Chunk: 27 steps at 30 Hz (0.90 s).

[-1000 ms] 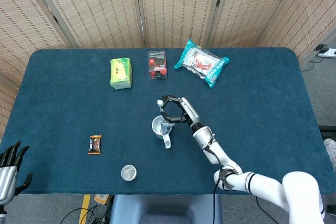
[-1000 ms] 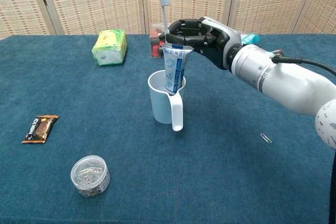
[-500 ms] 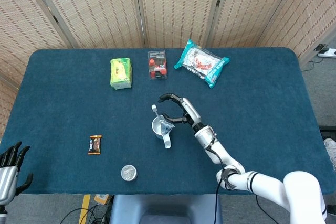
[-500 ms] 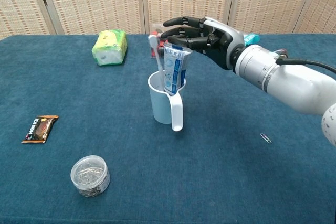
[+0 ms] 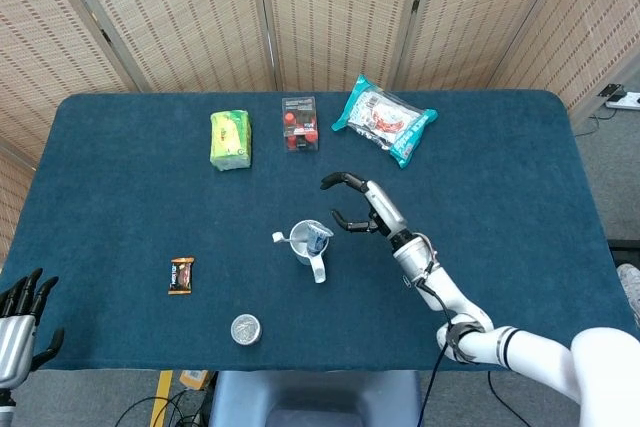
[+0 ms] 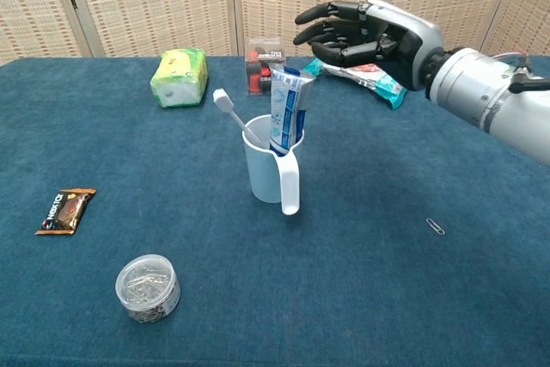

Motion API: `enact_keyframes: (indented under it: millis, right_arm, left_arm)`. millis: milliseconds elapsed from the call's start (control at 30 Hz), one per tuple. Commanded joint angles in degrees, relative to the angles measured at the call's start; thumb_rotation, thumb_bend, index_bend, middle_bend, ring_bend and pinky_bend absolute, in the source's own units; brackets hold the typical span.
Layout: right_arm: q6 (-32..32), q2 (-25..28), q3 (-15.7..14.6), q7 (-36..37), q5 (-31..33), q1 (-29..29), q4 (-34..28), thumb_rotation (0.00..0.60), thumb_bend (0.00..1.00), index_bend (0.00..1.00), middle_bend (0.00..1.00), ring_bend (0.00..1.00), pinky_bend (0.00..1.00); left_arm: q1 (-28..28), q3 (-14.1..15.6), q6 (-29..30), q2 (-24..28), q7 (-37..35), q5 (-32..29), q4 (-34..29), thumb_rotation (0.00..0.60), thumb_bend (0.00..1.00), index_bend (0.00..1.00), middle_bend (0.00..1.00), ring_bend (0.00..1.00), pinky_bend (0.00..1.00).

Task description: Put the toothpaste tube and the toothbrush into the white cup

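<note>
The white cup [image 6: 268, 173] [image 5: 303, 246] stands mid-table, its handle toward the front. A blue and white toothpaste tube [image 6: 286, 111] [image 5: 318, 238] stands upright inside it. The white toothbrush [image 6: 234, 114] [image 5: 284, 239] also sits in the cup, leaning left with its head out over the rim. My right hand [image 6: 371, 33] [image 5: 362, 204] hovers open to the right of the cup and above it, fingers apart, holding nothing. My left hand [image 5: 22, 309] hangs at the table's front left corner, fingers spread and empty.
A green packet [image 6: 180, 76], a small clear box [image 6: 261, 63] and a teal snack bag [image 6: 368, 77] lie along the back. A candy bar [image 6: 65, 211] and a round clear jar [image 6: 148, 286] sit front left. A paper clip [image 6: 436, 226] lies right of the cup.
My right hand let go of the toothbrush, which dropped into the cup and tipped left. The hand then opened and drew back to the right and upward.
</note>
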Motion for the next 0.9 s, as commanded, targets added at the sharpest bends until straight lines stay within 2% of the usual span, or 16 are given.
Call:
enact_keyframes:
  millis: [33, 233, 333, 567, 900]
  right_arm:
    - [2.8, 5.3, -2.6, -11.0, -0.5, -3.2, -4.1, 0.600, 0.41, 0.28, 0.31, 0.17, 0.14]
    - [8.0, 11.4, -5.5, -27.8, 0.0, -8.2, -9.9, 0.600, 0.42, 0.28, 0.31, 0.17, 0.14]
    - [10.3, 15.1, -7.3, -32.7, 0.3, -11.3, -14.0, 0.600, 0.42, 0.28, 0.31, 0.17, 0.14]
    - [15.8, 23.1, -12.7, -39.7, -1.3, -18.8, -21.2, 0.600, 0.42, 0.28, 0.30, 0.17, 0.14]
    - [26.6, 28.5, -18.2, -44.3, -4.2, -29.7, -24.3, 0.600, 0.43, 0.27, 0.29, 0.17, 0.14]
  left_arm:
    - [-0.2, -0.1, 0.0, -0.1, 0.0, 0.3, 0.0, 0.600, 0.44, 0.13, 0.02, 0.03, 0.14]
    - [-0.6, -0.4, 0.3, -0.5, -0.2, 1.1, 0.3, 0.600, 0.44, 0.13, 0.02, 0.03, 0.14]
    - [-0.8, -0.5, 0.4, -0.8, -0.3, 1.4, 0.3, 0.600, 0.44, 0.13, 0.02, 0.03, 0.14]
    - [-1.7, -1.0, 0.3, -1.7, 0.6, 1.9, -0.1, 0.600, 0.44, 0.13, 0.02, 0.03, 0.14]
    - [-2.4, -1.8, 1.4, -2.9, 2.4, 2.9, -2.3, 0.600, 0.44, 0.13, 0.02, 0.03, 0.14]
